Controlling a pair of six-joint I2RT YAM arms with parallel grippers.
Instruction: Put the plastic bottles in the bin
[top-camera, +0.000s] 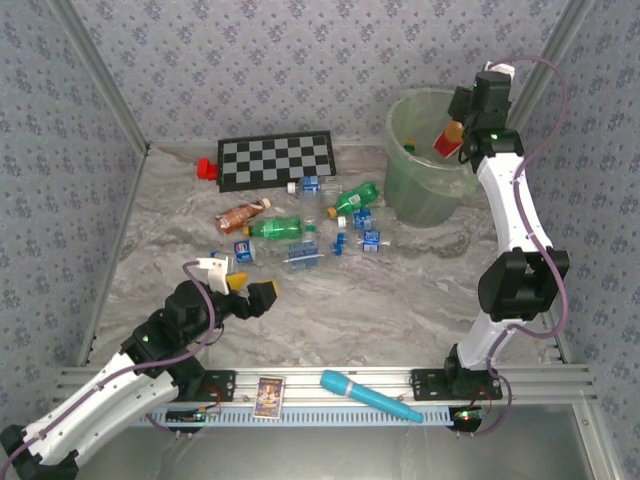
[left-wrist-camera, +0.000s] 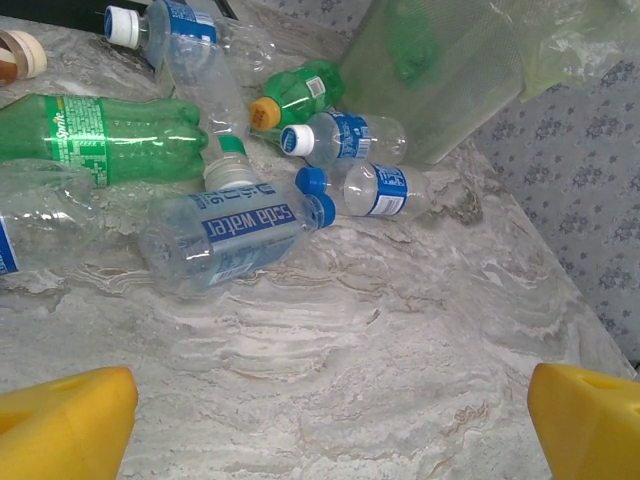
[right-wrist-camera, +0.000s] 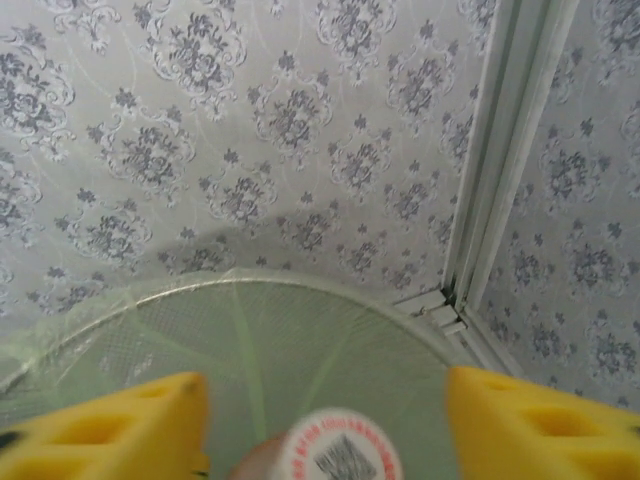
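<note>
Several plastic bottles lie in a loose cluster mid-table: a brown one, a green one, another green one and small clear blue-labelled ones. My left gripper hovers low in front of them, open and holding nothing, facing a clear "soda water" bottle and a green Sprite bottle. My right gripper is above the bin, its jaws wide apart. A red-labelled bottle is below it, over the bin's mouth. Its end shows between the fingers, touching neither.
A chessboard lies at the back with a small red block at its left end. A turquoise tube and a card rest on the front rail. Patterned walls close in on three sides; the bin stands in the back right corner.
</note>
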